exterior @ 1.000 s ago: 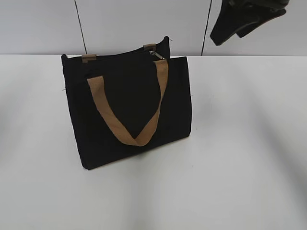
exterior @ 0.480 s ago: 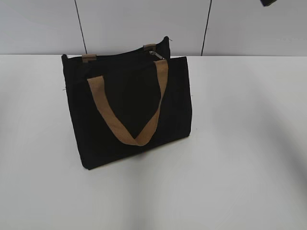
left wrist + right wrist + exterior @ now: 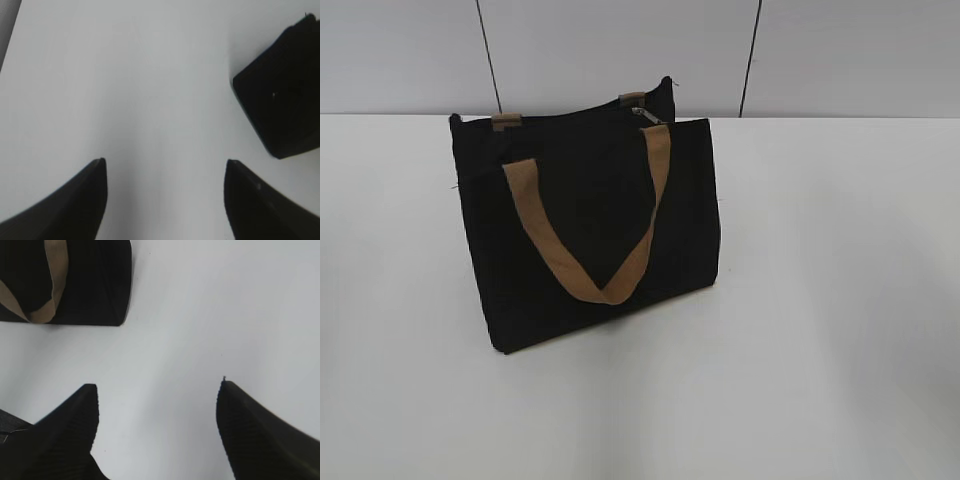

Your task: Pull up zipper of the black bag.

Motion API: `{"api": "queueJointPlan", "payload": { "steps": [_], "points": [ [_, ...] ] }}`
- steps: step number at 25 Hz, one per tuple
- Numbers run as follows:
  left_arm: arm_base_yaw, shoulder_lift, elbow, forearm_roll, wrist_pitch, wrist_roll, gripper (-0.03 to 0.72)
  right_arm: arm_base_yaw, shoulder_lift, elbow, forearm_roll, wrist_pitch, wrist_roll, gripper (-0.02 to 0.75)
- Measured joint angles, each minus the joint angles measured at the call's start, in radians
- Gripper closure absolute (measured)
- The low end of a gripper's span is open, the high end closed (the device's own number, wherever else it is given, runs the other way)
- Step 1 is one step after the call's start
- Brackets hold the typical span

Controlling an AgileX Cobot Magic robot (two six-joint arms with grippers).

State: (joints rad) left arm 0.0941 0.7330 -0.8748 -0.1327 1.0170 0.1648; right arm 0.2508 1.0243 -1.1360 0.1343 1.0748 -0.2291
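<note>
The black bag (image 3: 590, 225) stands upright on the white table, left of centre in the exterior view, with a tan loop handle (image 3: 590, 225) hanging down its front. Its zipper (image 3: 575, 118) runs along the top edge, with a small grey pull tab (image 3: 651, 117) near the right end. No gripper shows in the exterior view. My left gripper (image 3: 165, 162) is open and empty over bare table, with a corner of the bag (image 3: 282, 100) at upper right. My right gripper (image 3: 157, 385) is open and empty, with the bag (image 3: 95, 285) and handle (image 3: 52, 285) at upper left.
The white table (image 3: 820, 300) surrounds the bag on all sides. A pale wall with two dark vertical seams (image 3: 750, 55) stands behind the table's far edge.
The right arm, seen at the upper right of the exterior view one second ago, has risen out of the frame. The bag has not moved.
</note>
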Motion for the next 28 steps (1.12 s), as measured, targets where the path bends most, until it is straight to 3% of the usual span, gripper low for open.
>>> {"api": "queueJointPlan", "payload": {
  "steps": [6, 13, 28],
  "points": [
    [0.0, -0.258, 0.196, -0.013, 0.001, 0.0, 0.148, 0.0, -0.249, 0.332, 0.0, -0.068, 0.001, 0.181],
    [0.0, -0.432, 0.249, -0.012, 0.134, -0.016, 0.149, 0.0, -0.459, 0.601, 0.0, -0.084, 0.002, 0.181],
    [0.0, -0.739, 0.312, -0.017, 0.094, 0.0, 0.149, 0.0, -0.938, 0.664, -0.004, 0.007, 0.004, 0.181]
  ]
}}
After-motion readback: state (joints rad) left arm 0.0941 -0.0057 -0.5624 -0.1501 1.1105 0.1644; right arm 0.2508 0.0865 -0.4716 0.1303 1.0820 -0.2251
